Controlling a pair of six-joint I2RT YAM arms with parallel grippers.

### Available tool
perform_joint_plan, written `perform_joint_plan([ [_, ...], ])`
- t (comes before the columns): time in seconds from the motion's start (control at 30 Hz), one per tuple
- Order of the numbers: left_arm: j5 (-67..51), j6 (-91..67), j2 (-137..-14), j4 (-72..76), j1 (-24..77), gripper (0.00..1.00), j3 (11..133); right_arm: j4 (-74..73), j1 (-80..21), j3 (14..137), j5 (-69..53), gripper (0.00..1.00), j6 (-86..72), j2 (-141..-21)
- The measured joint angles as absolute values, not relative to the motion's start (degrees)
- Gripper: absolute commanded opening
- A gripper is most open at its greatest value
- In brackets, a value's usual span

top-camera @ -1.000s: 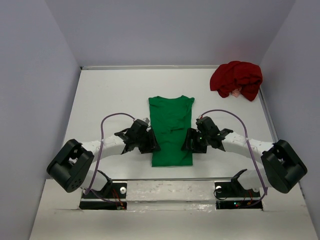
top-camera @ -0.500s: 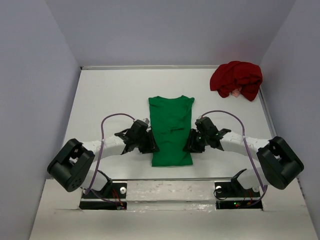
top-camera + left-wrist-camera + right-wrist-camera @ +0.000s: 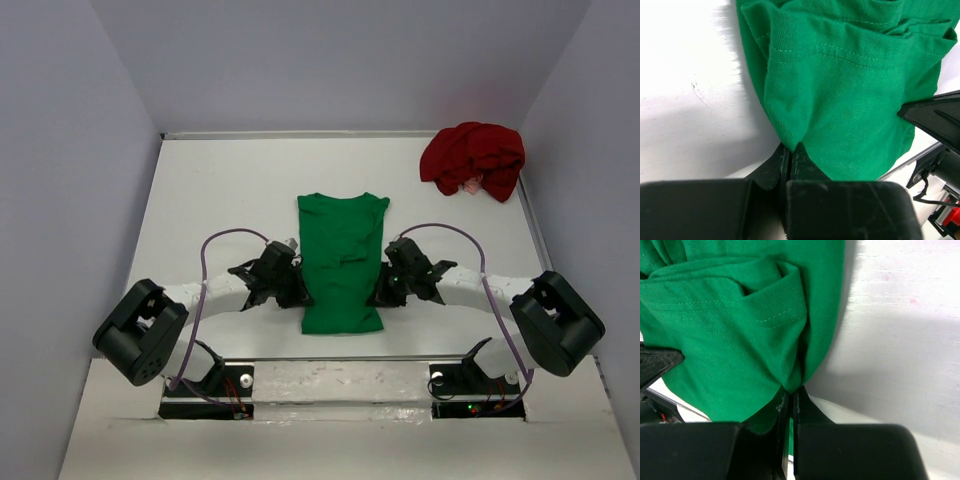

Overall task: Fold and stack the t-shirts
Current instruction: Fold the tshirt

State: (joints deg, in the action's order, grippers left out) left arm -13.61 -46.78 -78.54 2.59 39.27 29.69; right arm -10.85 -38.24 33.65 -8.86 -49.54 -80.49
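Two shirts: one green t-shirt (image 3: pixel 342 258) lying flat, one dark red t-shirt (image 3: pixel 472 160) bunched far right. Two grippers: left gripper (image 3: pixel 790 151) and right gripper (image 3: pixel 791 393) each clamp the green t-shirt's side edges.

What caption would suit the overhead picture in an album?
Left tool and right tool pinch opposite edges of a flat green t-shirt; a crumpled red t-shirt sits in the far right corner.

Robot lab test booth. White table (image 3: pixel 220 190) closed in by plain pale walls (image 3: pixel 340 60) on three sides. Left arm (image 3: pixel 215 290) and right arm (image 3: pixel 470 285) bolted at near edge. Purple cables (image 3: pixel 203 265) looped over them.
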Motion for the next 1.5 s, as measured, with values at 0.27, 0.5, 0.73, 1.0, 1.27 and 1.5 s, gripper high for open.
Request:
perform_joint_plan([
  [0.27, -13.5, -46.8, -78.2, 2.3, 39.3, 0.0, 29.6, -10.9, -39.1, 33.6, -7.9, 0.02, -49.8, -80.2],
  [0.5, -13.5, -46.8, -78.1, 2.3, 39.3, 0.0, 29.5, -11.0, -39.2, 33.6, -7.7, 0.0, -49.8, -80.2],
  [0.73, -13.4, -46.3, -75.4, -0.7, 39.3, 0.0, 29.5, -14.2, -39.4, 33.6, -6.5, 0.0, -49.0, -76.4],
  [1.0, -12.6, -44.5, -73.9, -4.7, 39.3, 0.0, 33.1, -20.2, -39.8, 38.0, -3.1, 0.0, -46.4, -74.7],
  [1.27, -12.6, -43.6, -74.1, -5.4, 39.3, 0.02, 33.7, -21.5, -39.8, 38.5, -2.6, 0.16, -46.0, -74.7],
  [1.5, -12.8, -44.2, -77.8, -5.5, 39.3, 0.92, 33.7, -22.4, -39.8, 38.5, -3.0, 0.61, -45.9, -76.0],
])
